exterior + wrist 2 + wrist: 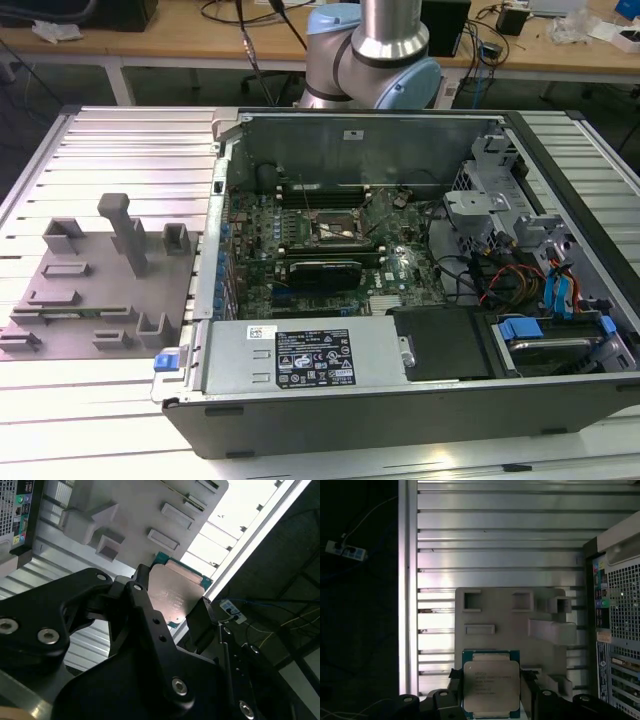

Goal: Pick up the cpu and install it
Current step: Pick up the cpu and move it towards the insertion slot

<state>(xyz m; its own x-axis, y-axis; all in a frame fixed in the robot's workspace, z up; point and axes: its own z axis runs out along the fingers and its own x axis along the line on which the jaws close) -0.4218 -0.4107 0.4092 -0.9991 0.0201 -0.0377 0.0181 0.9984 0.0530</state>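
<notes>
The cpu (491, 686), a flat square chip with a pale metal top and a green-blue rim, sits between the two black fingers of my gripper (491, 692), which is shut on it. In the second wrist view the cpu (176, 591) is clamped at two opposite edges by the fingers (144, 596). It hangs well above the grey tray (510, 614) on the ribbed metal table. In the exterior view the dark metal-framed socket (335, 232) lies on the motherboard inside the opened computer case.
The grey tray (80, 300) with upright blocks lies at the exterior view's left, beside the case wall (215, 210). The arm's base (372, 50) stands behind the case. Cables and drive cages (520, 270) fill the case's right side. A power supply (310, 355) lies along its front.
</notes>
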